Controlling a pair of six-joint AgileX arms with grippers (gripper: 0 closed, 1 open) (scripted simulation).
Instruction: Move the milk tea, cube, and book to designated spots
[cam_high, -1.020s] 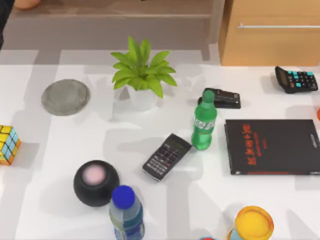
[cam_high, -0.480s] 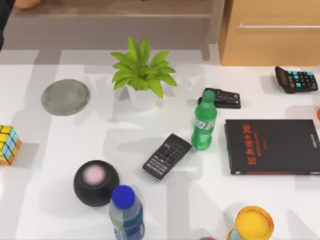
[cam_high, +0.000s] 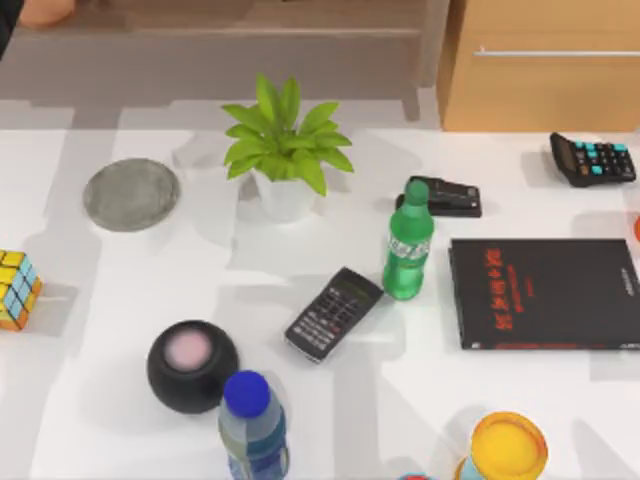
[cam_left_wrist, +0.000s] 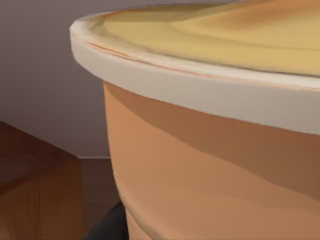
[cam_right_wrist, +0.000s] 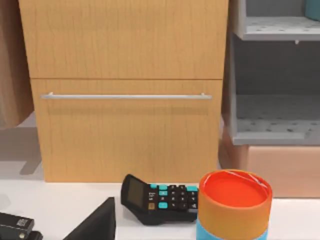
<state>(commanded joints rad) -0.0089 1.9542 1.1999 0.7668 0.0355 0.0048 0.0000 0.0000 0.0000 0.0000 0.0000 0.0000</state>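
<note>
The milk tea looms right in front of my left wrist camera, its orange-tan wall under a cream top with a white rim. Floor and wooden furniture lie behind it. A dark finger rests against its lower wall, so my left gripper is shut on it. In the top view an orange bit of the milk tea shows at the far left corner, beyond the table. The cube sits at the table's left edge. The book is on the right side of the table.
On the table stand a grey round mat, potted plant, green bottle, thin black book, dark handset, black speaker, blue-capped bottle and yellow-capped container. A wooden cabinet stands behind a calculator.
The orange shape at the far left corner has shifted slightly left, and the shadows on the table have drifted. Nothing on the table has moved.
</note>
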